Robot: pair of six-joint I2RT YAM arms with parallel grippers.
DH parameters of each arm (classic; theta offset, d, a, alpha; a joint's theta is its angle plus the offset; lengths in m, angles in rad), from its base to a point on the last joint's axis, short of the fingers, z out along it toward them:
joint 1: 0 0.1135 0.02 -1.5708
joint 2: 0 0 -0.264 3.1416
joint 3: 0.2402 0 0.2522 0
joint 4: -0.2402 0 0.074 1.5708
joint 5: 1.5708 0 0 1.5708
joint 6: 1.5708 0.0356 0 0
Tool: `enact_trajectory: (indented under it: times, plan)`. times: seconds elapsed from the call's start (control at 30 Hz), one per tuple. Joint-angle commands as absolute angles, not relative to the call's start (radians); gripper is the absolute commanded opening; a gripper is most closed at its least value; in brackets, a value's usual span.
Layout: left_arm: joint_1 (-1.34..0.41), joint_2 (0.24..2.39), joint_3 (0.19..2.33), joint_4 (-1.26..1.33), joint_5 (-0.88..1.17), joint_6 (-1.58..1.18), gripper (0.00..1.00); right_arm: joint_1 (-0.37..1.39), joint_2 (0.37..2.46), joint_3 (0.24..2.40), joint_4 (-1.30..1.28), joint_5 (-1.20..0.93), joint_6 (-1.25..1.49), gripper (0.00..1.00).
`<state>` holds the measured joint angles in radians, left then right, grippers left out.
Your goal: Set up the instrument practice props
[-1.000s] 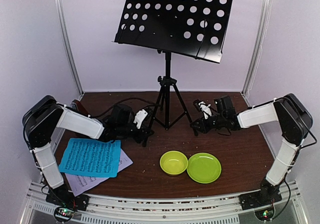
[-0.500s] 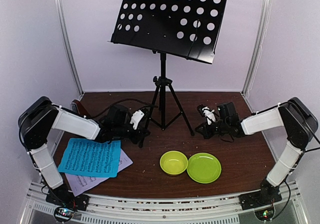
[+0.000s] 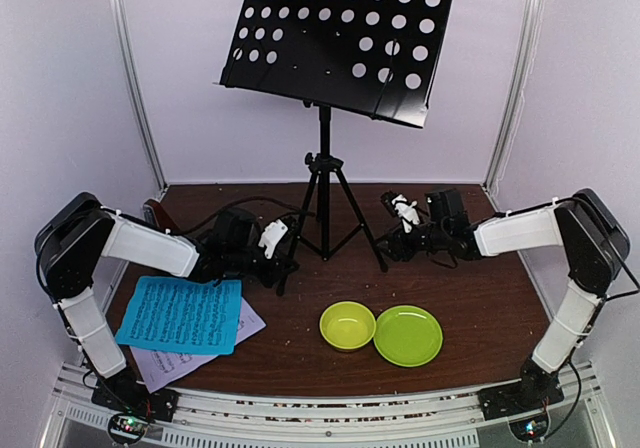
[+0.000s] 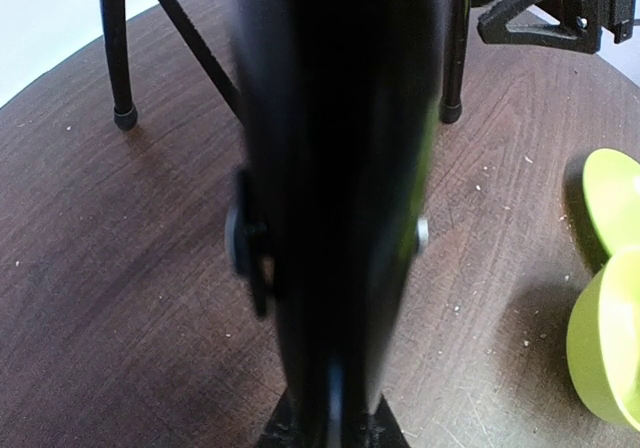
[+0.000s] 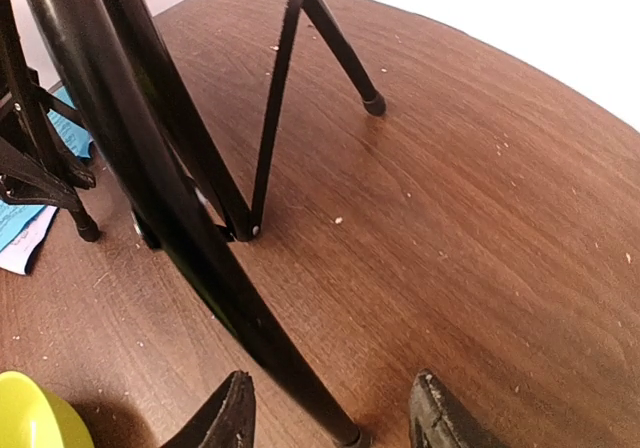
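While the left pincer (image 3: 283,267) clamps one music stand (image 3: 324,133) leg, the right pincer (image 5: 333,413) gapes around another, two sheets (image 3: 180,315) nearby.

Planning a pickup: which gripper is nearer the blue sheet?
Left. The left gripper is beside the blue sheet, off its far corner; the right gripper, at the music stand's right leg.

Overhead view was bright, evenly lit, walls (image 3: 200,118) tinted lilac; shadows on table (image 3: 470,298) soft and faint. Left wrist view: music stand (image 4: 335,218) leg sat too close, smeared to black blur, wood grain behind it sharper. Right wrist view was crisp, table edge bowed by lens, area beyond blown white.
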<state>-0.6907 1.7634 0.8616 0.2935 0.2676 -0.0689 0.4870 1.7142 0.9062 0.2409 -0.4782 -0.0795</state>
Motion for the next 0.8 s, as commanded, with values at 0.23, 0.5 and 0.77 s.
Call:
enact_trajectory:
  times: [0.23, 0.5, 0.77]
  plan:
    - [-0.681, 1.746, 0.915, 0.255, 0.279, -0.067, 0.06, 0.532, 1.836, 1.056, 0.181, -0.526, -0.167, 0.47]
    - [-0.68, 1.742, 0.917, 0.243, 0.272, -0.067, 0.05, 0.534, 1.835, 1.05, 0.183, -0.507, -0.178, 0.18]
    - [-0.659, 1.684, 0.845, 0.246, 0.204, -0.073, 0.0, 0.534, 1.752, 0.975, 0.167, -0.396, -0.122, 0.0]
